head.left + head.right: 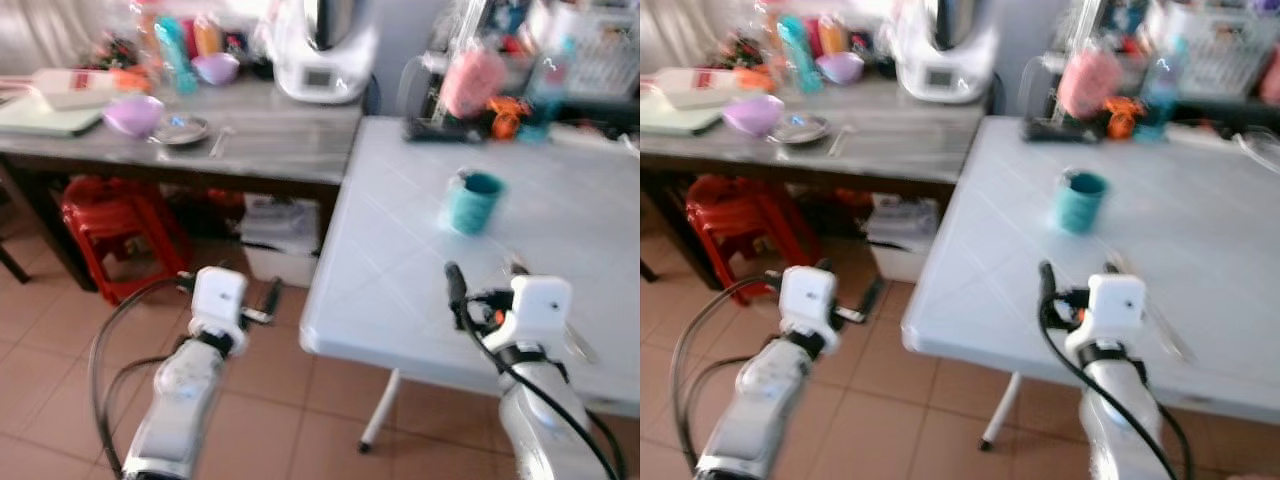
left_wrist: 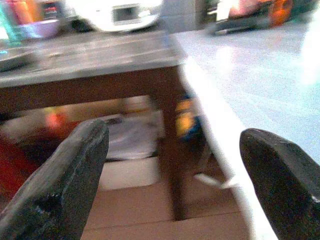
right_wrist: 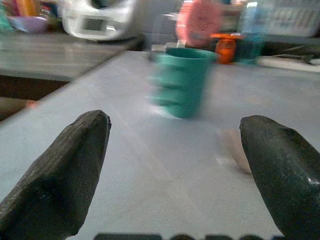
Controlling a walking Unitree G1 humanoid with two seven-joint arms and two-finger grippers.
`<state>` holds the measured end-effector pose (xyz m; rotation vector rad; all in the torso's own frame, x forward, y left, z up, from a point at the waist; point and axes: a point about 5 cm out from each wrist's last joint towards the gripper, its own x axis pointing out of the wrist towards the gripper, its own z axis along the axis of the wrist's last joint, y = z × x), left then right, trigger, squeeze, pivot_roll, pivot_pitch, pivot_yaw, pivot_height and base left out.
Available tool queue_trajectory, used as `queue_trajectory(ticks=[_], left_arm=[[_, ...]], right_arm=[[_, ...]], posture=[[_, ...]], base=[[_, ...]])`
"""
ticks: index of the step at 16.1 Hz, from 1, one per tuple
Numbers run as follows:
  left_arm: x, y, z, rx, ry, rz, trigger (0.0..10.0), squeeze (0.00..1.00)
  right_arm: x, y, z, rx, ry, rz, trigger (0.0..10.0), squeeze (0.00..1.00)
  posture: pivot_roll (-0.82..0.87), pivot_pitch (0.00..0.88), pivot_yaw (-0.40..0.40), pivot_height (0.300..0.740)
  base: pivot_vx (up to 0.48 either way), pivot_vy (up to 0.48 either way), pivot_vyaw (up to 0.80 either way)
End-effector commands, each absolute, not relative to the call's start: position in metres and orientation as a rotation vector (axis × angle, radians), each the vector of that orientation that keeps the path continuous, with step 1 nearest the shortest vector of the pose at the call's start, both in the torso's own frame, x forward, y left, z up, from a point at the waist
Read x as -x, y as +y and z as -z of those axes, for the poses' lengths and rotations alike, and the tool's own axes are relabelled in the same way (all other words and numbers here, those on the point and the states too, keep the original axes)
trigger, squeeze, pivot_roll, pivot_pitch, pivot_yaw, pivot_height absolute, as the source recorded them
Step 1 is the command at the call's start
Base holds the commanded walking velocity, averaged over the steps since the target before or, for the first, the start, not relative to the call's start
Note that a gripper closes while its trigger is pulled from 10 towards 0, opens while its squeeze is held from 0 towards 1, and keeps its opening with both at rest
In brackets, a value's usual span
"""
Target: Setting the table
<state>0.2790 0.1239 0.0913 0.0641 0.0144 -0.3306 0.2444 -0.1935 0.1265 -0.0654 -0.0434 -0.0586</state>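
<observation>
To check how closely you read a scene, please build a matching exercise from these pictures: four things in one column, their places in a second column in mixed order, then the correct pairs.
Things
1. teal cup
2. purple bowl
3. red stool
4. left gripper

Places
A. under the grey wooden table
B. on the white table
C. over the tiled floor, beside the white table's corner
D. on the grey wooden table, next to a metal plate

Pairs: 1-B, 2-D, 3-A, 4-C
</observation>
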Motion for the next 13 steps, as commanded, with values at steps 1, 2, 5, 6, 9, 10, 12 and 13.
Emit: queue_trajectory(ticks=[1,2,5,6,9,10,12,13], left_arm=[[-0.2818,0.1298,-0.0958,-0.086,0.000,0.324,10.0,0.00],[-0.2822,0.1295,-0.0960,-0.089,0.000,0.325,10.0,0.00],[-0.2823,0.1299,-0.0959,-0.092,0.000,0.328,10.0,0.00],[-0.2824,0.1300,-0.0958,-0.094,0.001,0.329,10.0,0.00],[-0.2834,0.1294,-0.0955,-0.098,0.002,0.331,10.0,0.00],[-0.2835,0.1294,-0.0955,-0.098,0.002,0.332,10.0,0.00],[-0.2832,0.1291,-0.0954,-0.097,0.001,0.336,10.0,0.00],[-0.2829,0.1289,-0.0950,-0.101,0.001,0.339,10.0,0.00]], right_arm=[[-0.2463,-0.1876,-0.1312,0.072,-0.072,0.037,10.0,0.00],[-0.2463,-0.1869,-0.1307,0.070,-0.070,0.036,10.0,0.00],[-0.2461,-0.1860,-0.1303,0.071,-0.068,0.033,10.0,0.00],[-0.2462,-0.1865,-0.1302,0.073,-0.068,0.034,10.0,0.00],[-0.2463,-0.1868,-0.1297,0.077,-0.068,0.036,10.0,0.00],[-0.2462,-0.1864,-0.1295,0.077,-0.067,0.035,10.0,0.00],[-0.2459,-0.1860,-0.1288,0.078,-0.064,0.032,10.0,0.00],[-0.2458,-0.1861,-0.1280,0.081,-0.061,0.029,10.0,0.00]], posture=[[-0.03,0.004,0.024,0.740],[-0.03,0.004,0.024,0.740],[-0.03,0.002,0.027,0.740],[-0.03,0.002,0.028,0.740],[-0.03,0.001,0.029,0.740],[-0.03,0.001,0.029,0.740],[-0.03,0.001,0.029,0.740],[-0.03,0.003,0.028,0.740]], base=[[0.000,-0.368,0.00],[0.000,-0.356,0.00],[0.000,-0.360,0.00],[0.000,-0.360,0.00],[0.000,-0.363,0.00],[0.000,-0.364,0.00],[0.000,-0.351,0.00],[0.000,0.000,0.00]])
